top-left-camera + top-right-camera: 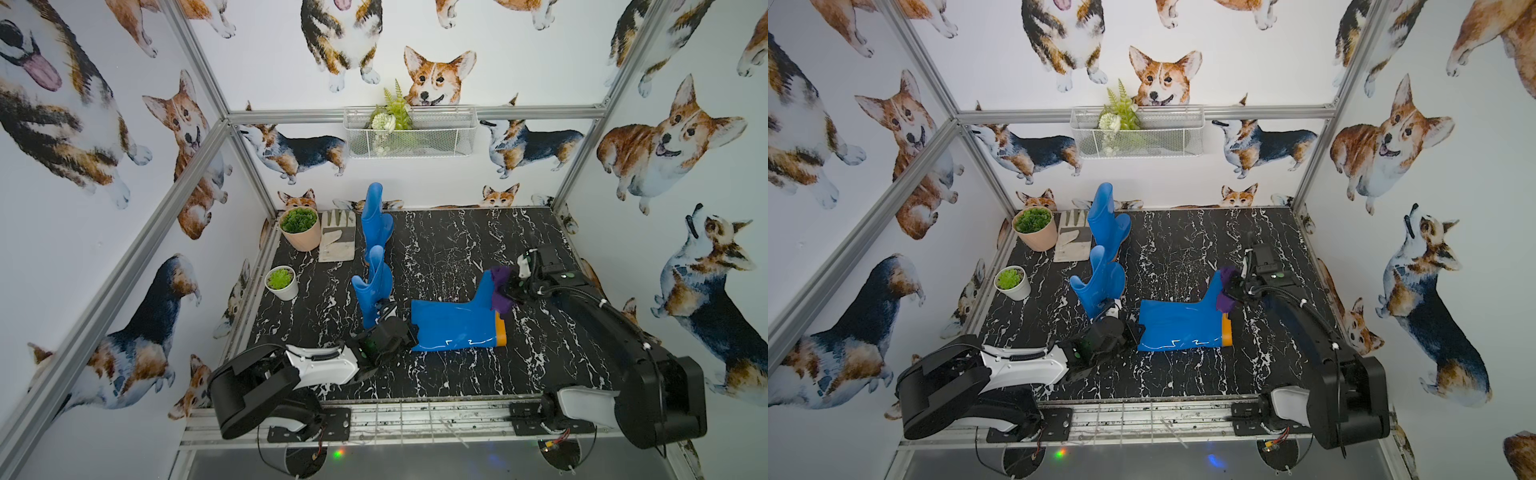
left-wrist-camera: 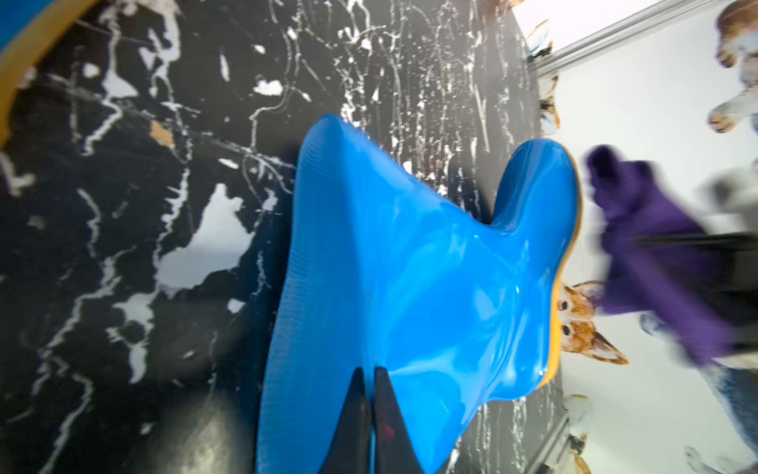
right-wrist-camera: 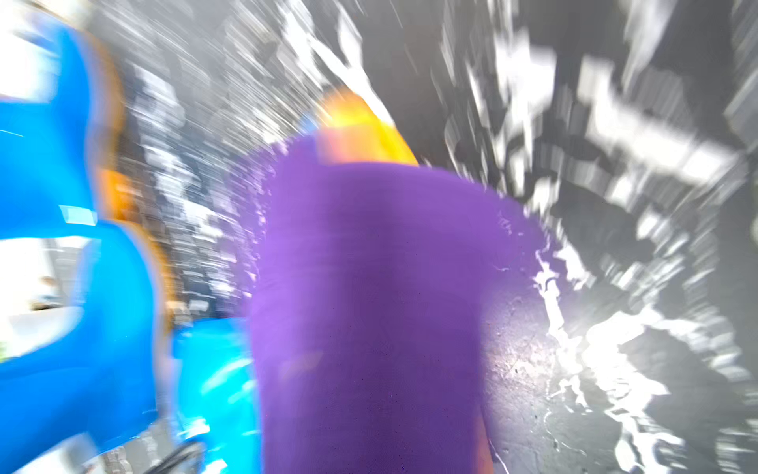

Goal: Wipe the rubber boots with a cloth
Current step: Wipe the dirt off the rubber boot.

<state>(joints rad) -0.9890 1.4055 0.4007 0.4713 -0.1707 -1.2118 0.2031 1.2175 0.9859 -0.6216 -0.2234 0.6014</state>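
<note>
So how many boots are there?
3: a back boot upright beside the glove, a middle boot upright in front, a fallen boot on the table, rim pinched by the left gripper. None seems hidden.

Top views: the fingertips of the left gripper (image 1: 409, 330) are hidden behind its own wrist at the shaft mouth of the lying boot (image 1: 453, 326). The tips of the right gripper (image 1: 512, 289) are buried in the cloth (image 1: 500, 293), which also covers part of that boot's toe. The contents of the wire basket (image 1: 449, 137) are too small to identify beyond greenery.

Left wrist view: the cloth and the dark body behind it are blurred. The gripper fingers and the boot's shaft mouth are cut off at the frame's edge.

Right wrist view: smeared throughout. The cloth fills the middle, hiding the fingers. The rubber boots (image 3: 49, 172) are blue streaks, cut off, and cannot be told apart.
</note>
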